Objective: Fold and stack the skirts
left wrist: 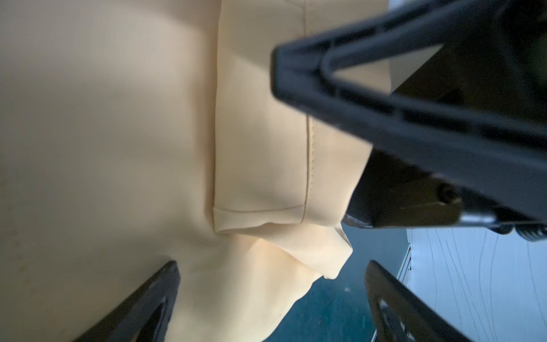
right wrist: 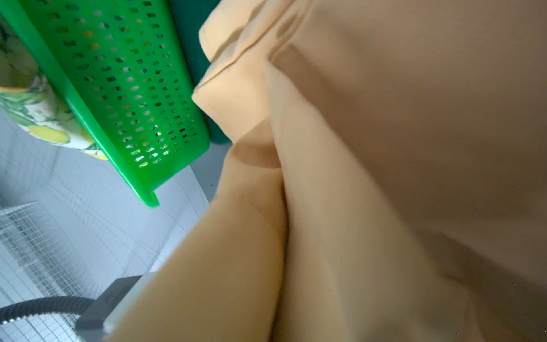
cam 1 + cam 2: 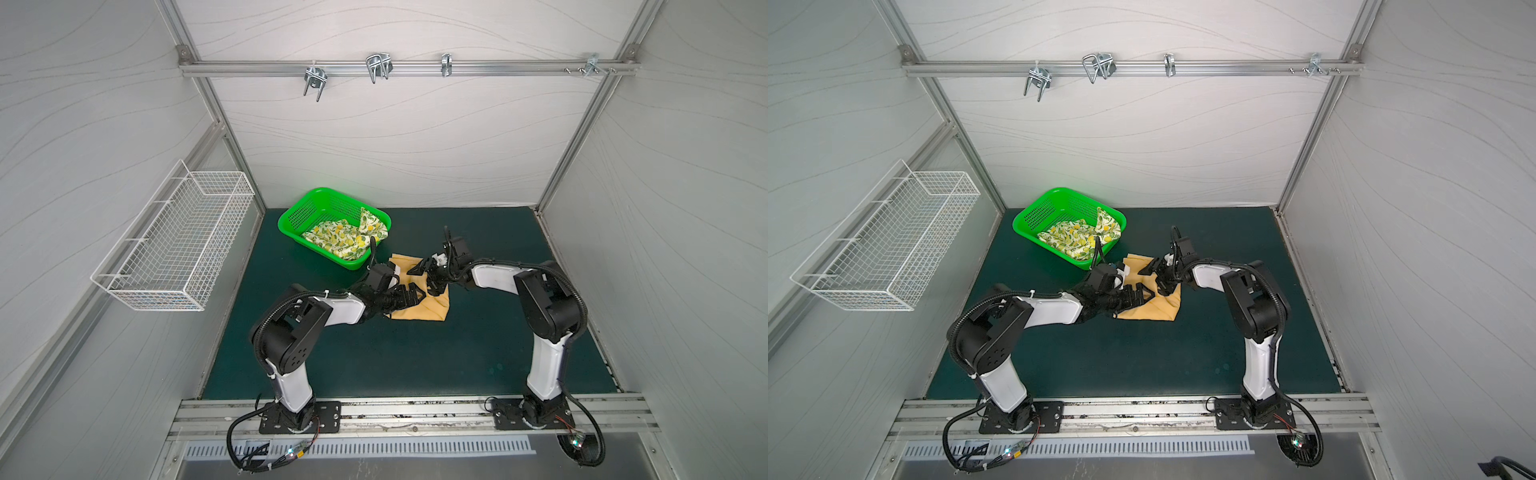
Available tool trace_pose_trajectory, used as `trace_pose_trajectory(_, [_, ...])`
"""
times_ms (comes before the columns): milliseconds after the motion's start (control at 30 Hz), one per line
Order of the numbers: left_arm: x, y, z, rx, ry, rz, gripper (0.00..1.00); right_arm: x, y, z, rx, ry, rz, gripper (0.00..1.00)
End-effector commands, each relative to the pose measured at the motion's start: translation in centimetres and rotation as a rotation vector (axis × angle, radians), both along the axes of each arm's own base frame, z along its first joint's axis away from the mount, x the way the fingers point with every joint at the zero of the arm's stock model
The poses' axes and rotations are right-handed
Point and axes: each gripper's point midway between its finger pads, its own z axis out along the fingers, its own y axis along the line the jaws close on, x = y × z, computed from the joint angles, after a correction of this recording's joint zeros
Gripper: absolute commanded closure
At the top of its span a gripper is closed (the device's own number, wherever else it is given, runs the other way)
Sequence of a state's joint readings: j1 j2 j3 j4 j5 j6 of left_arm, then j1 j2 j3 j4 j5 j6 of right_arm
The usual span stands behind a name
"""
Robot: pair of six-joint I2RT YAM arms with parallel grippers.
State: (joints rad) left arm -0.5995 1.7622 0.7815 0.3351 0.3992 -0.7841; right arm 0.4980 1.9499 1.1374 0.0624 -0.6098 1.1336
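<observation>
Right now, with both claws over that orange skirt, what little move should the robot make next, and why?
Probably lift the right gripper straight up off the mustard-orange skirt. Both it and the left gripper stand open, gripping nothing, and the skirt lies folded over on the mat. The lemon-print skirt lies crumpled in the green basket.

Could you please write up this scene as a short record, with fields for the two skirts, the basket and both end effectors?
Skirt on mat: plain mustard-orange cloth skirt, partly folded, lying on the dark green table mat
Skirt in basket: cream lemon-print cloth skirt, crumpled, one part raised against the inner side
Basket: green perforated plastic basket, at the back of the mat
Left end effector: open, low over the mustard-orange skirt
Right end effector: open, over the same skirt
Stack: not yet made
</observation>
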Motion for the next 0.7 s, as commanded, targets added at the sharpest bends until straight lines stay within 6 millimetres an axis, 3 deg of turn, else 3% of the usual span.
trace_pose_trajectory(0, [-3.9,2.3,-6.0,0.146,0.207,-0.005,0.02,0.4,0.5,-0.1,0.007,0.016,-0.013,0.01])
trace_pose_trajectory(433, [-3.9,2.5,-6.1,0.164,0.206,-0.003,0.02,3.3,1.3,7.9,0.120,-0.076,-0.039,0.01])
trace_pose_trajectory(567, [-3.9,2.6,-6.3,0.168,0.209,-0.003,0.02,4.3,0.8,10.3,0.154,-0.112,-0.047,0.01])
trace_pose_trajectory(667, [-4.0,2.6,-6.4,0.171,0.212,-0.004,0.02,5.0,-0.3,10.9,0.143,-0.134,-0.055,0.01])
